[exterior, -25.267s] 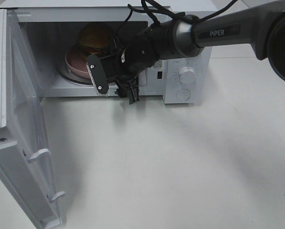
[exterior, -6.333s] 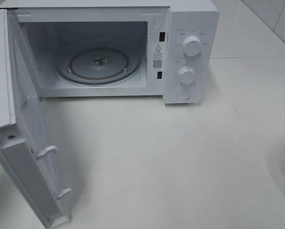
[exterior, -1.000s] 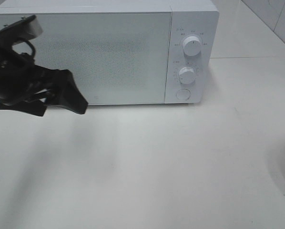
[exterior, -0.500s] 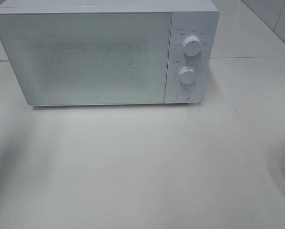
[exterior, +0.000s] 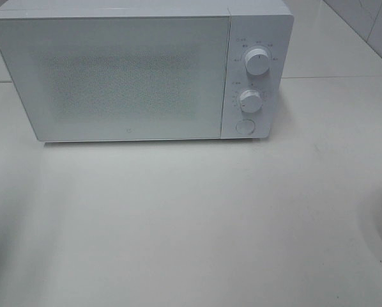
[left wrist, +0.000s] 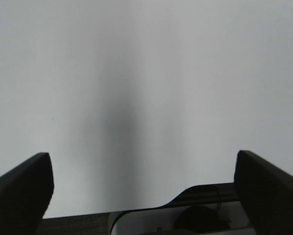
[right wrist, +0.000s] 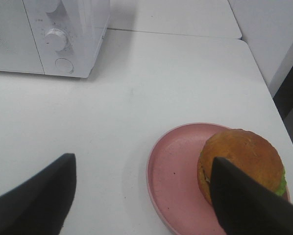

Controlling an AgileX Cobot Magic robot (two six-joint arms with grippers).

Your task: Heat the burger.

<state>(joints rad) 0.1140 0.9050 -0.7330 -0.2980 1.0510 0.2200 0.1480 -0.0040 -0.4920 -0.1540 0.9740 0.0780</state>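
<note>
While both pincers stand wide open and empty, the right pincer (right wrist: 141,196) hangs above the burger (right wrist: 240,164), which sits on the pink plate (right wrist: 173,171) on the desk (right wrist: 136,88), well apart from the shut microwave (exterior: 140,70); we judge it unloaded.

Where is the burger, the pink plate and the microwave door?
burger (right wrist: 242,159), right wrist view, top of bun.
pink plate (right wrist: 173,169), right wrist view, bare inside.
microwave door (exterior: 121,77), exterior high view, middle of door.
</note>
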